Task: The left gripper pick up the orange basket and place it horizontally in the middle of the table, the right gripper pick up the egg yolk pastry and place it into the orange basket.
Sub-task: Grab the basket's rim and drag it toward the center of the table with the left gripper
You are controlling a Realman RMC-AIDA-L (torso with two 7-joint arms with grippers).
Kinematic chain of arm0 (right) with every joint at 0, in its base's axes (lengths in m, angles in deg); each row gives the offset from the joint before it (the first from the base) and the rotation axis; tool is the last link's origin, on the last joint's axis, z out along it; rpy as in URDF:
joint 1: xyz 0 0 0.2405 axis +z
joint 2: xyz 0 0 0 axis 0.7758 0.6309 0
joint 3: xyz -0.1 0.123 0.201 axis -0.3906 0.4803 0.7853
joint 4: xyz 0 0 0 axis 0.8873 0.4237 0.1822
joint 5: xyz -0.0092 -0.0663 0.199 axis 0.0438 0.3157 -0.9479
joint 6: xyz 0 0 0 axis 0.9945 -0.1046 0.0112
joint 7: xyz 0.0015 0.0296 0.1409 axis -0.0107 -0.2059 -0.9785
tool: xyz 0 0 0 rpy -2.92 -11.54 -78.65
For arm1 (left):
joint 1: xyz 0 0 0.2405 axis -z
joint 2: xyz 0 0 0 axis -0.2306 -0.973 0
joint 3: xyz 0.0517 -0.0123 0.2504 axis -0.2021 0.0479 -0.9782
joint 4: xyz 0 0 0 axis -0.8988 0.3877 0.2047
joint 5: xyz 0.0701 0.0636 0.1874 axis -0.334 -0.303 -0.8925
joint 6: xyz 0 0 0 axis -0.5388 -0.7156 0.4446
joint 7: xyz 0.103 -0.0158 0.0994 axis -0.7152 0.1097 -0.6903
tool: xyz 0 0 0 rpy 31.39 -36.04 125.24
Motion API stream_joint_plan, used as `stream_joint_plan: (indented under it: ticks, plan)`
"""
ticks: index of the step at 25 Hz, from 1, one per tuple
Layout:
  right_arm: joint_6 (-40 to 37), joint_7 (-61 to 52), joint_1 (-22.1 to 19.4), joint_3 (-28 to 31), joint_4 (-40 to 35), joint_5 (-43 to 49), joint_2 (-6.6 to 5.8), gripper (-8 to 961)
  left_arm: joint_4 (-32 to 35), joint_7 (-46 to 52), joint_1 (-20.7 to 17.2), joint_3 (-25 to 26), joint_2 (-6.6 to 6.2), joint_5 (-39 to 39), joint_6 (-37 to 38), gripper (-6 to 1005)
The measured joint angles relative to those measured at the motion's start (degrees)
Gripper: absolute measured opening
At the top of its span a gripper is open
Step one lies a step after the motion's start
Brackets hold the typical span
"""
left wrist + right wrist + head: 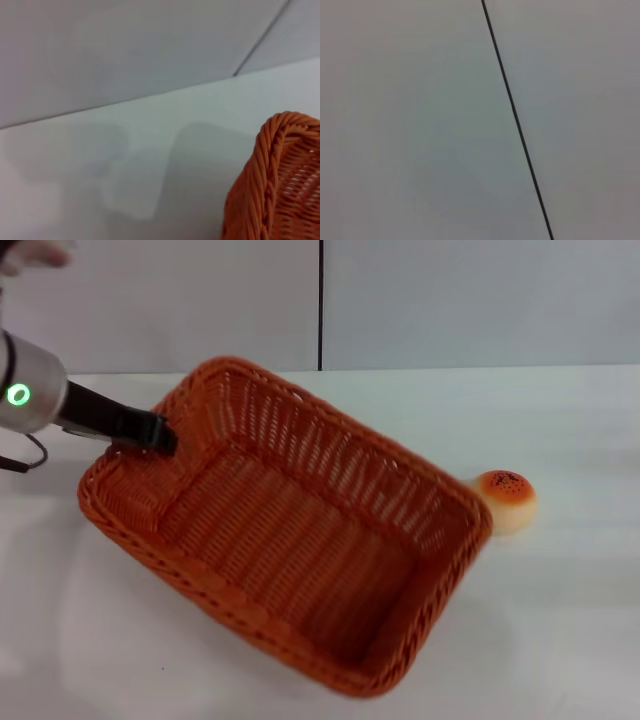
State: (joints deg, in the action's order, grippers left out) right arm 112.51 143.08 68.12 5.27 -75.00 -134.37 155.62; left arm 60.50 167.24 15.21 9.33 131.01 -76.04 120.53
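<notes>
From the head camera, I see the orange basket [290, 530] held diagonally above the white table [580, 620], one short end toward the far left and the other toward the near right. It is tipped, with its open inside facing the camera. My left gripper [158, 432] reaches in from the left edge on its silver arm, a green light glowing on the arm. Its slim black fingers meet the braided rim at the middle of the basket's left short end and appear clamped on that rim, with no gap visible between them. The egg yolk pastry [507, 500] rests on the table just beside the basket's right-hand corner, glazed top up, nearly touching the weave. I cannot see my right gripper in this view.

On the left wrist camera, I see only one corner of the basket [280, 180], its braided rim curving over the open-weave side, with bare table [150, 150] and a pale wall [125, 50] behind it. The gripper's own fingers do not show here.

On the right wrist camera, I see a plain pale surface crossed by one thin dark seam [515, 120]. No gripper, basket or pastry appears there.
</notes>
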Motion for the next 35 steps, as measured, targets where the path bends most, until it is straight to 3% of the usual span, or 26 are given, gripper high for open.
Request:
stream_joint_plan:
  ticks: [4,9,15,23,29,35]
  plan:
    - [-0.4,-0.7,0.7,0.6,0.7,0.0,-1.25,620,-4.6,0.1,1.0,8.6,0.03,1.5,1.0,197]
    - [-2.5,-0.8,1.3,0.8,1.9,0.0,-2.28,620,-9.1,0.1,2.7,14.5,-0.15,1.4,2.8,196]
    - [-3.1,-0.8,2.1,0.8,2.9,0.0,-3.18,620,-9.7,0.2,2.9,15.9,-0.04,-0.3,5.0,190]
    - [-3.8,-0.8,3.3,0.8,5.2,0.5,-5.34,620,-10.0,0.4,1.8,19.0,0.09,1.2,6.6,185]
    - [-5.0,-0.4,4.4,0.6,7.3,0.6,-6.77,619,-12.8,0.5,0.8,25.1,0.07,5.4,7.0,182]
    - [-5.4,-0.3,4.7,0.7,7.8,1.2,-7.25,619,-13.2,0.4,0.6,25.1,0.07,5.5,7.3,183]
